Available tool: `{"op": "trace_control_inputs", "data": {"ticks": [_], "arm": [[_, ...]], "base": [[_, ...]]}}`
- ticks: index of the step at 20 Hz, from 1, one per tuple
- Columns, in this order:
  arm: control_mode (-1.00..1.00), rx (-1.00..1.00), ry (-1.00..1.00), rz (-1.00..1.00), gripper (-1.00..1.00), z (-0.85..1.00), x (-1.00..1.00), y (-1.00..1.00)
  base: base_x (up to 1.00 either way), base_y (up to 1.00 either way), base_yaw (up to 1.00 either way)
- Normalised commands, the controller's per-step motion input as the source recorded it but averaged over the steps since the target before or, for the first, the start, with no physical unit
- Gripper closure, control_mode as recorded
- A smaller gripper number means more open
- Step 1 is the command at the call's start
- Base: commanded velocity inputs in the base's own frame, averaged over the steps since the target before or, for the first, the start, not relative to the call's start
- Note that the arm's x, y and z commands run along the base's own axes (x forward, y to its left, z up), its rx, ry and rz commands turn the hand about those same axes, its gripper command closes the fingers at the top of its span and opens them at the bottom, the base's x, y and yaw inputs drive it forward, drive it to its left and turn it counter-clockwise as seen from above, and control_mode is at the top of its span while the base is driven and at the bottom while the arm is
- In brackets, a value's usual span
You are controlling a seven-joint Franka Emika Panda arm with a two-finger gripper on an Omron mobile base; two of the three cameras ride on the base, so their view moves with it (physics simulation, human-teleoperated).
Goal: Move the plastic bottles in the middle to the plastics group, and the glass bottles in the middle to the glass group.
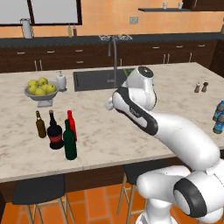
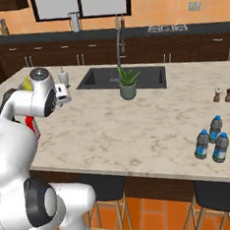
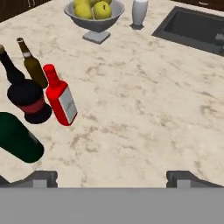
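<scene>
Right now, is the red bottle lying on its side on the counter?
No, the red bottle stands upright on the counter, close beside the green bottle and the black bottle.

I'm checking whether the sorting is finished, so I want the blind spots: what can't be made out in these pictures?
- Green bottle: hand view, its neck is cut off by the left edge.
- Red bottle: left base view, the green one hides its lower half.
- Water bottles: left base view, cut by the right edge, so no count there.
- Shakers: too small to make out fine detail.
</scene>
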Motion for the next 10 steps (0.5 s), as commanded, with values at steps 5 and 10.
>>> {"op": "trace_control_inputs", "data": {"ticks": [5, 10], "arm": [[-1.00, 0.08, 0.09, -0.46, -1.00, 0.37, -0.38, -1.00], [-1.00, 0.02, 0.17, -0.54, -1.00, 0.36, -0.21, -1.00]], "base": [[0.00, 0.00, 0.00], [0.00, 0.00, 0.00]]}}
